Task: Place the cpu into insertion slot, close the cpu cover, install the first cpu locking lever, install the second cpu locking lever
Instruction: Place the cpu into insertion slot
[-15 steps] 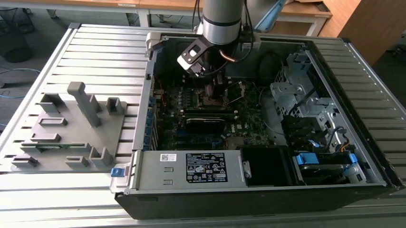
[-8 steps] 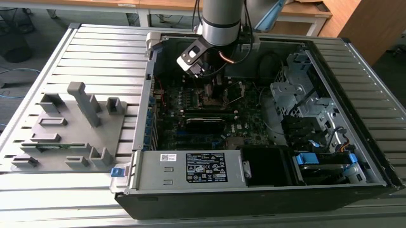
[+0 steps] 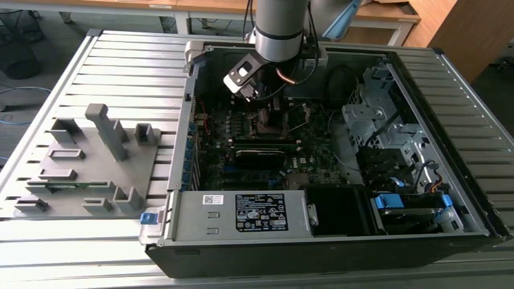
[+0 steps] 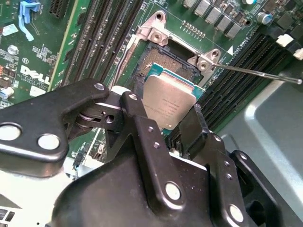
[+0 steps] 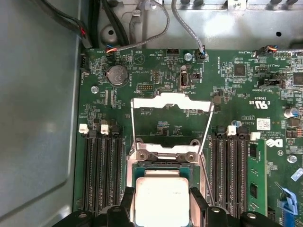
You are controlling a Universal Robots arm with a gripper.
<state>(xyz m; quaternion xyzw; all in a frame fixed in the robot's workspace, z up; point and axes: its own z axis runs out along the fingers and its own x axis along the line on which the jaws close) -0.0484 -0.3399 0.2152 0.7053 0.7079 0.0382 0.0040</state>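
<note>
While the cpu cover (image 5: 170,100) stands swung open off the insertion slot (image 4: 166,60), the jaws grip the cpu (image 4: 169,100) by opposite edges just over that slot.

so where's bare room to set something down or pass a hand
Bare table at the exterior view's right of the case, and between the grey fixture and the table's far edge. Crowded around the insertion slot: claw gripping the cpu, open cpu cover, memory slots either side.
</note>
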